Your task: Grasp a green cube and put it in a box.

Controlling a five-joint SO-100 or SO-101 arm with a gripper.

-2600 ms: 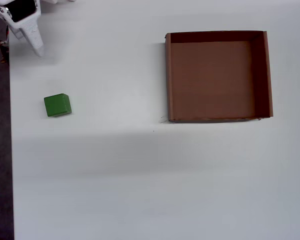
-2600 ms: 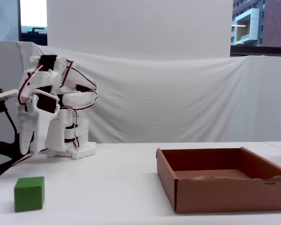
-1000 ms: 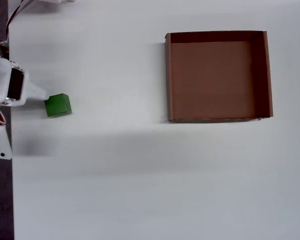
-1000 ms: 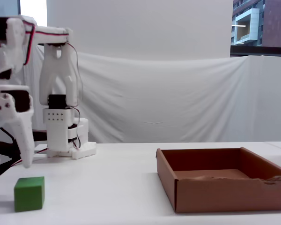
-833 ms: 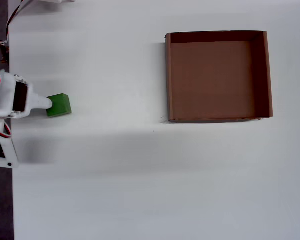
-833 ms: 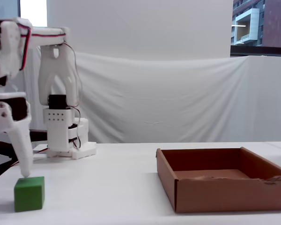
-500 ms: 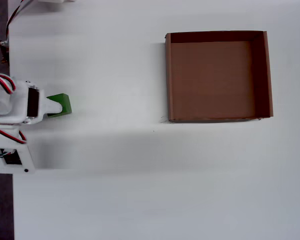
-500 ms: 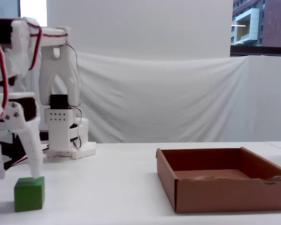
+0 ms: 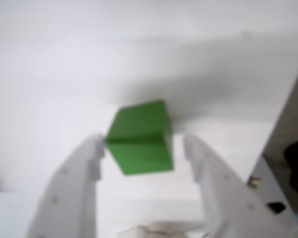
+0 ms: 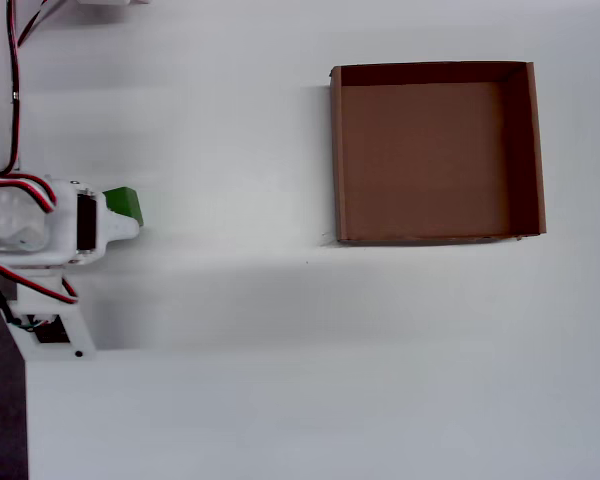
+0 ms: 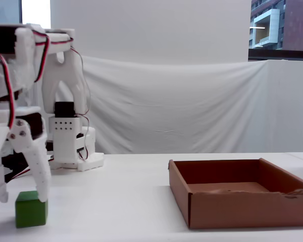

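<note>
White counter (image 10: 280, 350), white drape behind. My hand (image 9: 141, 146) straddles the green cube (image 9: 140, 139), fingers apart. I judge closing comes next; the box (image 10: 336, 160) sits well apart.

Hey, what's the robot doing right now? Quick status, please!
Claw open, straddling the green cube, not gripping yet. Cube on the table. Box empty, off to the right in the overhead view. Nothing between them.
</note>
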